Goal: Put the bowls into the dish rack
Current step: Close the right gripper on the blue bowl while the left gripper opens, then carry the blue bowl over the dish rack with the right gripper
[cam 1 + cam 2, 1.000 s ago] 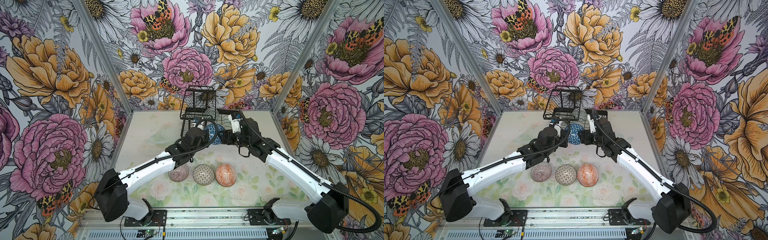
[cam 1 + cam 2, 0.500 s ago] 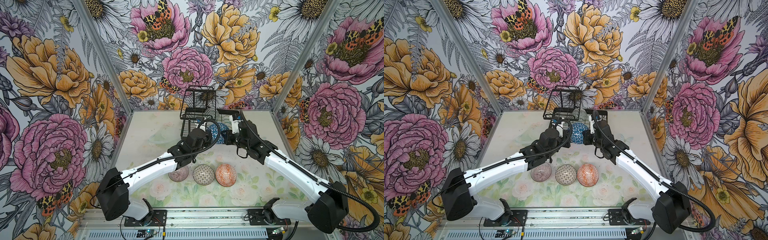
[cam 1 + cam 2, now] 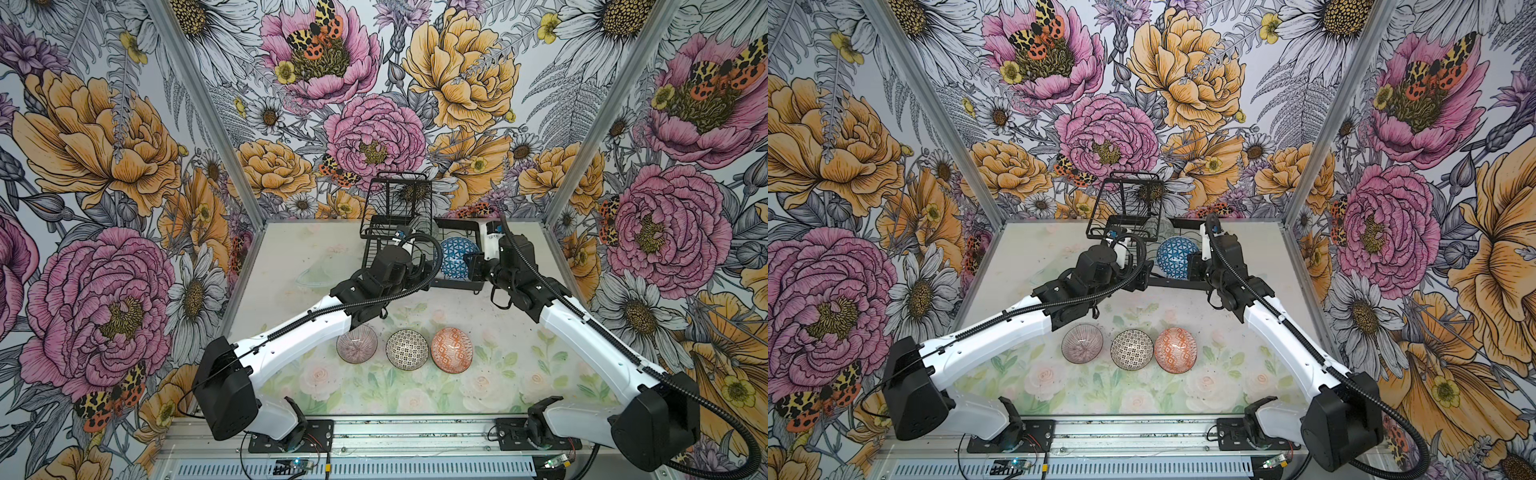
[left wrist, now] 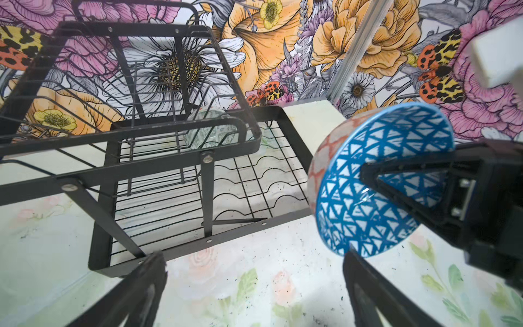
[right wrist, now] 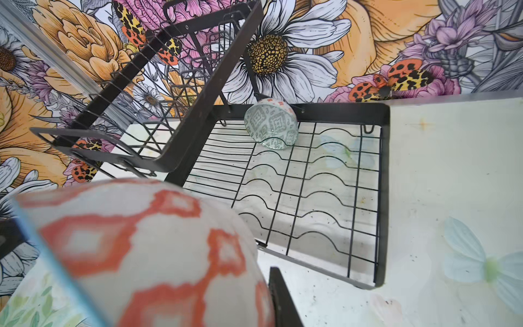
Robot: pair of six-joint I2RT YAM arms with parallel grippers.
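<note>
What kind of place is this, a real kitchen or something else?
Probably a robot test cell, not a kitchen: wallpapered panels in metal framing enclose a small table, two arms are bolted to a front rail, and a dish rack stands there without any sink.

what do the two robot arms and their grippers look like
Both arms have glossy white link shells with black joint housings and bulky black shoulder blocks. A black ribbed cable conduit runs along the left arm and the right arm. The left gripper has slim black tapered fingers; the right gripper has black wedge-shaped fingers on a black body with silver screws.
</note>
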